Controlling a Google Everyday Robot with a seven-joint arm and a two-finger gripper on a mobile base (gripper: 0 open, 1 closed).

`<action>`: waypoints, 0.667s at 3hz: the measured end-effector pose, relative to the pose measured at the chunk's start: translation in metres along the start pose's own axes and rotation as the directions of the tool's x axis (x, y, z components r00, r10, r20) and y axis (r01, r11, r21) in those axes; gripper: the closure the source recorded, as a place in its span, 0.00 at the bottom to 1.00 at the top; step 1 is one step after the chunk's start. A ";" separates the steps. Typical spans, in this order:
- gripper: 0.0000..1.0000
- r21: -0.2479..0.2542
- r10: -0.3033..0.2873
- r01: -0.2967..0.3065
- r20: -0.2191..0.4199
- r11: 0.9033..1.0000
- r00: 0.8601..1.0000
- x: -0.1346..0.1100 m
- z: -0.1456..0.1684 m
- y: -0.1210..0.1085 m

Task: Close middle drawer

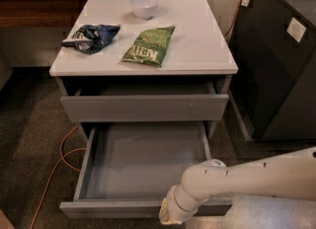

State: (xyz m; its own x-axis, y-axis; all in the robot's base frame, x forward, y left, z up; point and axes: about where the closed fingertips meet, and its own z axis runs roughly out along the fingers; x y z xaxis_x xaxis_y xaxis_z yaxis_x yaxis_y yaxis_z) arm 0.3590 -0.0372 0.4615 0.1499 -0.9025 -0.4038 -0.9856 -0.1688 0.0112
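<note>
Jaws open or closed, I cannot tell; the gripper (169, 215) sits low at the front panel of the middle drawer (111, 207), which is pulled far out; contact looks right of centre, so push straight back, slowly, to avoid skewing.

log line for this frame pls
middle drawer: wide open, empty | gripper: at its front panel, right of centre | status: not closed yet
</note>
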 end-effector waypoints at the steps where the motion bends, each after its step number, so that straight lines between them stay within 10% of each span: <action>1: 1.00 0.008 0.007 -0.007 -0.035 1.000 0.999 0.004 0.010 0.001; 2: 1.00 0.036 0.054 -0.052 -0.073 0.998 0.996 0.014 0.015 -0.010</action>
State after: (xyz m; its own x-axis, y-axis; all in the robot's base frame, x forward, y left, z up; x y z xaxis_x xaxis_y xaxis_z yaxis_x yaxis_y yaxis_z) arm 0.3700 -0.0423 0.4419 0.1013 -0.9369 -0.3347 -0.9942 -0.1073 -0.0005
